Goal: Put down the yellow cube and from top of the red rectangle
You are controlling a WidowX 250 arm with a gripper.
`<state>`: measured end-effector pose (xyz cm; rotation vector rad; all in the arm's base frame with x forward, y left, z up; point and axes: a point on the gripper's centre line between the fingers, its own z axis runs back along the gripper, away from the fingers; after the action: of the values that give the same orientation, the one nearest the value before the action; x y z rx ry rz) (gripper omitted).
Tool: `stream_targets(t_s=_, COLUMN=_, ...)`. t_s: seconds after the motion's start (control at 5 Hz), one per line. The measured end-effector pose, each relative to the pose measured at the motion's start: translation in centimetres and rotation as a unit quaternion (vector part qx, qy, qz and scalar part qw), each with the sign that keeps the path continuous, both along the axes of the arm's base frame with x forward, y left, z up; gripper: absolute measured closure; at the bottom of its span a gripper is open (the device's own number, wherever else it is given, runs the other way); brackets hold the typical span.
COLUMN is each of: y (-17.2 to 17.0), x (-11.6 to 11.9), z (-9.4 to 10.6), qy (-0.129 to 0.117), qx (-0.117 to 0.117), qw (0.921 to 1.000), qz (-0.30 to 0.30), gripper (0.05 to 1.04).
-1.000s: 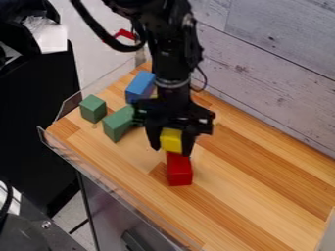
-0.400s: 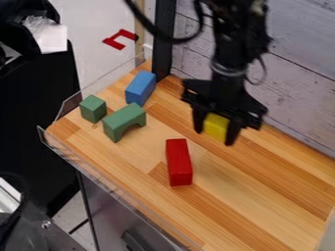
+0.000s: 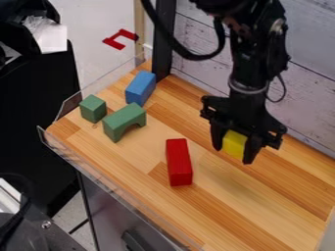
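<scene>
We note the gripper (image 3: 233, 154) clamped on the yellow cube (image 3: 234, 143); its fingers (image 3: 216, 138) stand one cube-width apart, the cube between them near the tips; we locate the cube to the view's right of the red rectangle (image 3: 179, 164), which lies on the bench (image 3: 262, 211).

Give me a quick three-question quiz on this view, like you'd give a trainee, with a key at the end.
1. True or false: the gripper holds the yellow cube apart from the red block.
2. Which block has an arch cut into its underside? a) blue; b) red; c) the larger green one.
3. How many blocks lie on the table, leaving out the held cube?

Key: 1 true; 2 c; 3 four.
</scene>
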<state>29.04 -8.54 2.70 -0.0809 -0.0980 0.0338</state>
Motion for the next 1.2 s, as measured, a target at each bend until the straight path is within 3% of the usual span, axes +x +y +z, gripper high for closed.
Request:
stream_targets(t_s=0.4, y=-1.5, x=-0.4, z=-3.2, qy=0.015, qx=-0.023, qw=0.9995, qz=-0.014, gripper=0.476)
stream_targets(t_s=0.6, y=-1.9, x=-0.9, z=-5.3, qy=0.038, qx=-0.027, qw=0.9986, qz=-0.025, gripper=0.476)
stream_targets(t_s=0.8, y=-2.5, x=-0.3, z=-5.7, qy=0.041, qx=-0.030, qw=0.9982, qz=-0.030, gripper=0.476)
stream_targets(t_s=1.0, y=-2.6, x=0.0, z=-5.7, qy=0.044, qx=-0.031, qw=0.9983, qz=-0.022, gripper=0.421)
stream_targets(t_s=1.2, y=-2.5, x=-0.5, z=-5.7, qy=0.038, qx=-0.039, qw=0.9985, qz=-0.006, gripper=0.158)
